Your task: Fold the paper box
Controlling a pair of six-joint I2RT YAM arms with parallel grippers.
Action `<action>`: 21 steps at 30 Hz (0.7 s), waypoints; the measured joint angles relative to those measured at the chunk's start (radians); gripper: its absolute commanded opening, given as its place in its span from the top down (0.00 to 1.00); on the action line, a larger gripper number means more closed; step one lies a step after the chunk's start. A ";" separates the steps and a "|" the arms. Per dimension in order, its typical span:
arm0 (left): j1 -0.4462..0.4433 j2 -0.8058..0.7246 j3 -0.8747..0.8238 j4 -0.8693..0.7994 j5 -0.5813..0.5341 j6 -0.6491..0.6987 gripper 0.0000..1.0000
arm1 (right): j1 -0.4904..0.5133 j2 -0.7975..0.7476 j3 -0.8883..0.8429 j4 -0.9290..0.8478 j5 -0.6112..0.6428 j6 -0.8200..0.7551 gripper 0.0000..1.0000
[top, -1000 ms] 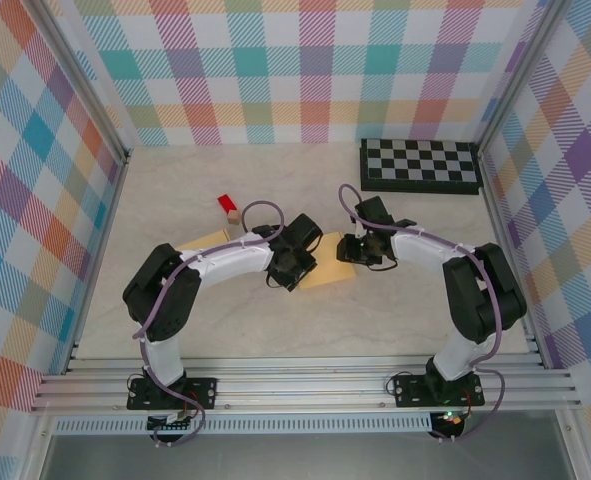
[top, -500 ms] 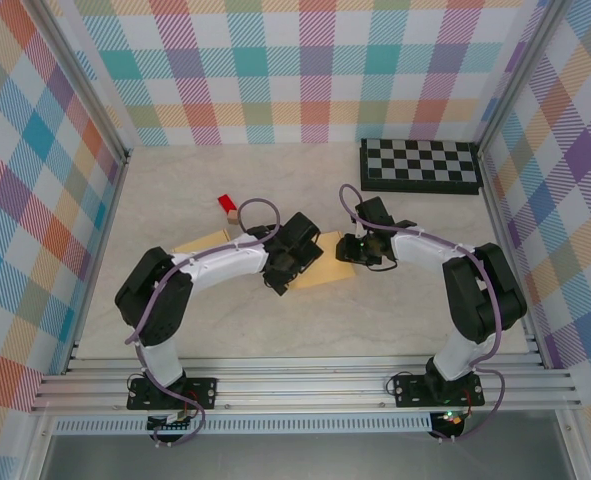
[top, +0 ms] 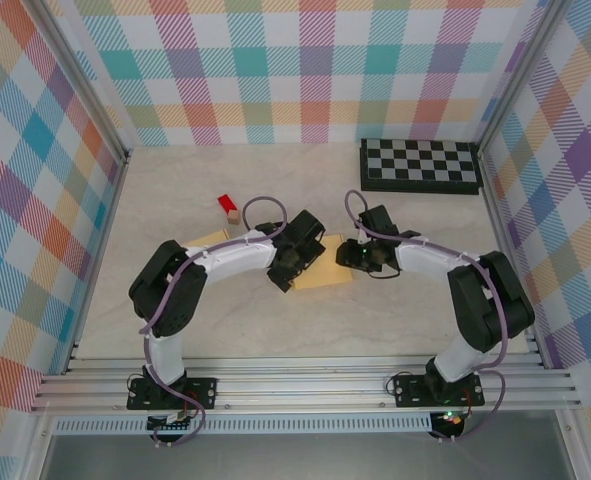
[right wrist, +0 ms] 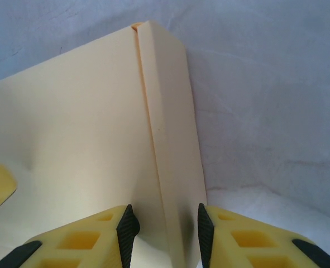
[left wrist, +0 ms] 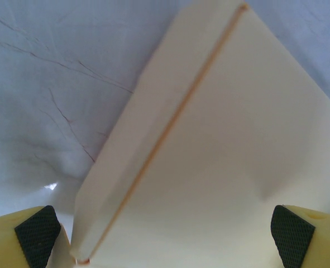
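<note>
While pinching the paper box's (right wrist: 86, 139) folded edge, right jaws narrowed; left jaws wide, empty.

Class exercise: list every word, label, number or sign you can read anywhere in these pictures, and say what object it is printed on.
None can be read.
The paper box is plain cream, unprinted.
The checkerboard carries only black and white squares.
The red block is too small to tell.

Pale cream-yellow paper box (top: 320, 268); yellow fingers (right wrist: 97, 240) with black pads; black-and-white checkerboard (top: 420, 165); small red block (top: 227, 205); pastel plaid walls (top: 305, 70); veined beige marble table (top: 275, 330).
</note>
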 measured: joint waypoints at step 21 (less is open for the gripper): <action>0.019 0.043 0.053 -0.065 -0.021 0.029 0.01 | 0.056 -0.058 -0.074 0.037 0.018 0.083 0.63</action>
